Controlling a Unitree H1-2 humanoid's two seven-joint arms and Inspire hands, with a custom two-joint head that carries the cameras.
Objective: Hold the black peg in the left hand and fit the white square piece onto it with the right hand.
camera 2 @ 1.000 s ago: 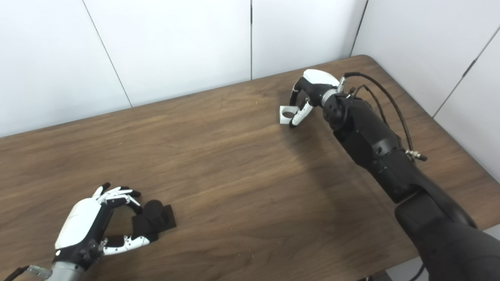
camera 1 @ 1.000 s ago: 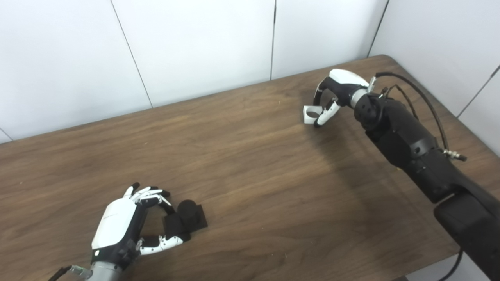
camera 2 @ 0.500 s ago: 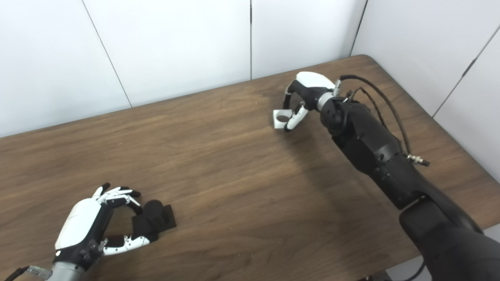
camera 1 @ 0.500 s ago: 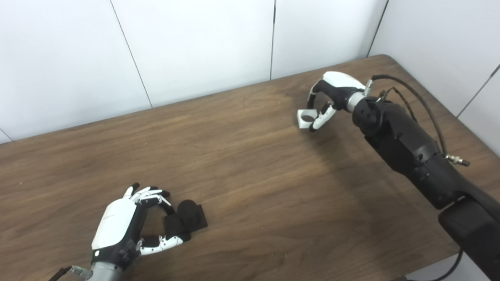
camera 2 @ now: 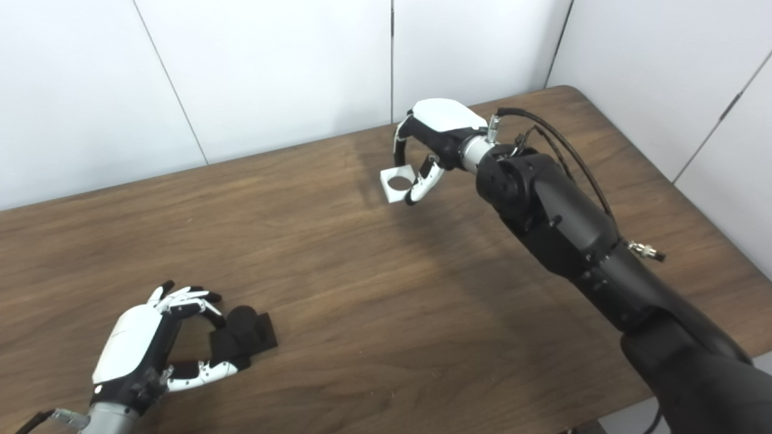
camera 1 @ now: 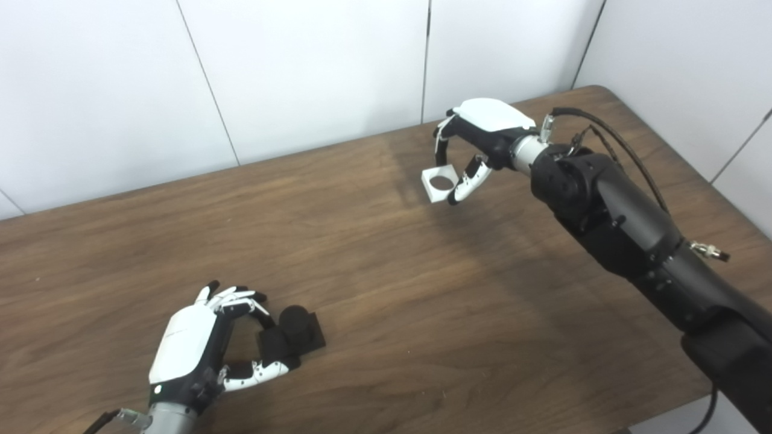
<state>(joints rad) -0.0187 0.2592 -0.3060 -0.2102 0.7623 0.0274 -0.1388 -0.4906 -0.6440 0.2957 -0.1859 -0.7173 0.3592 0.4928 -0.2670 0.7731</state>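
Observation:
The black peg [camera 1: 294, 333], a short cylinder on a square base, rests on the wooden table at the front left. My left hand [camera 1: 199, 346] is part open around the peg's base, thumb and fingers at its left side. My right hand [camera 1: 479, 135] is shut on the white square piece [camera 1: 439, 182], which has a round hole through it, and holds it lifted above the table at the back, right of centre. The same piece shows in the right eye view [camera 2: 398, 182].
The brown wooden table [camera 1: 392, 289] stretches between the two hands. White wall panels [camera 1: 301, 72] stand behind it. The table's right corner [camera 1: 594, 90] and front right edge are close to my right arm [camera 1: 633, 235].
My right hand has lifted the white square piece off the table and carried it leftward. My left hand and the black peg have stayed where they were. The camera shifted slightly.

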